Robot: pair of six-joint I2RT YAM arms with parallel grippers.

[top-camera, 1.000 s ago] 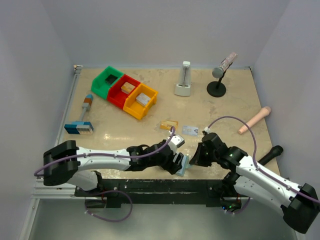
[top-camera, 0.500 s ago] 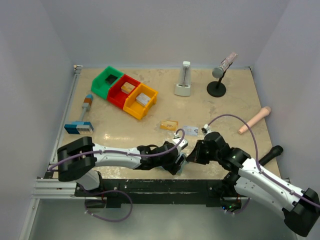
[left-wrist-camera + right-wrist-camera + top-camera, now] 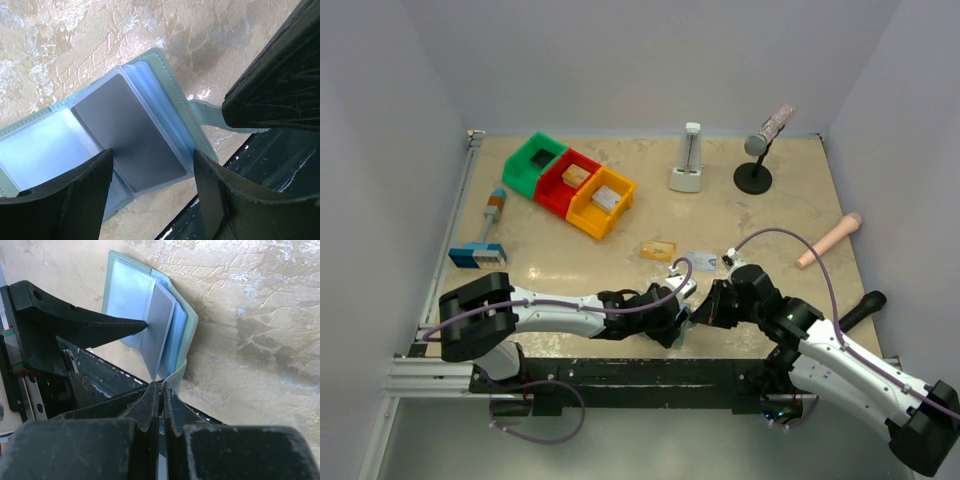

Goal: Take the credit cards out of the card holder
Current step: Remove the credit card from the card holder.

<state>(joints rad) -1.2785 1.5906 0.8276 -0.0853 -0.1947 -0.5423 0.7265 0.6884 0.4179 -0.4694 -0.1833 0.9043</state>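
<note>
The light teal card holder point(image 3: 165, 80) lies open by the table's front edge, its clear sleeves fanned. One sleeve point(image 3: 159, 330) stands up and looks grey; whether a card sits in it I cannot tell. My left gripper point(image 3: 152, 151) is open, one finger on either side of that sleeve. My right gripper point(image 3: 161, 385) is shut on the holder's side tab point(image 3: 178, 372). In the top view both grippers, left point(image 3: 675, 318) and right point(image 3: 705, 312), meet over the holder and hide most of it. Two credit cards lie on the table beyond, one orange-gold point(image 3: 658, 250) and one pale blue-grey point(image 3: 701, 260).
Green, red and yellow bins point(image 3: 570, 185) stand at the back left, a blue-and-white block with a handle point(image 3: 480, 250) at the left. A white stand point(image 3: 688, 160), a microphone on a base point(image 3: 760, 150) and a beige cylinder point(image 3: 828, 240) are farther back. The black front rail point(image 3: 260, 165) runs just beside the holder.
My left gripper has come down onto the card holder, and its jaws have narrowed a little. My right gripper keeps hold of the tab and has shifted slightly left.
</note>
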